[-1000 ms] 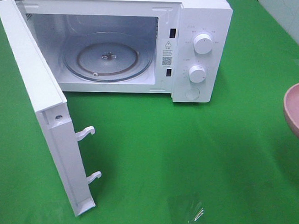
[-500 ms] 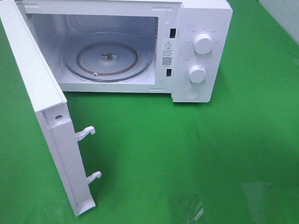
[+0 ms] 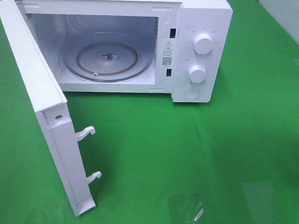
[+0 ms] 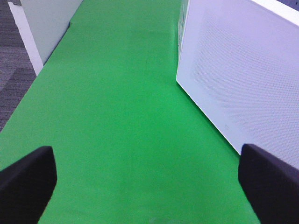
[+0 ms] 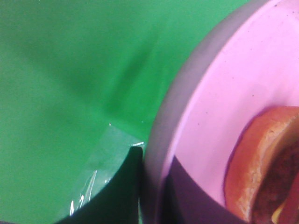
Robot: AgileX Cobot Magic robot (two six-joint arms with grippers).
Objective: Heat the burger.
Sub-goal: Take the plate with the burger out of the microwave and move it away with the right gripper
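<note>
Microwave [image 3: 117,42] seen with door [image 3: 41,103] swung wide, left gripper [image 4: 145,182] spread apart above green cloth [image 3: 187,152], right gripper [image 5: 149,186] clamped on pink plate [image 5: 219,116] rim, burger [image 5: 266,163] carried on the plate.

Your left hand [image 4: 147,182] hangs with fingers spread wide, while your right hand [image 5: 149,196] is clamped on the plate [image 5: 219,107] rim.

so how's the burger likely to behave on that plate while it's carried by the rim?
The burger sits loose on the smooth pink plate, so it may slide if the plate tilts. It is stacked in layers, so the bun could shift off. The right claw pinches only the rim, so the plate may sag.
</note>
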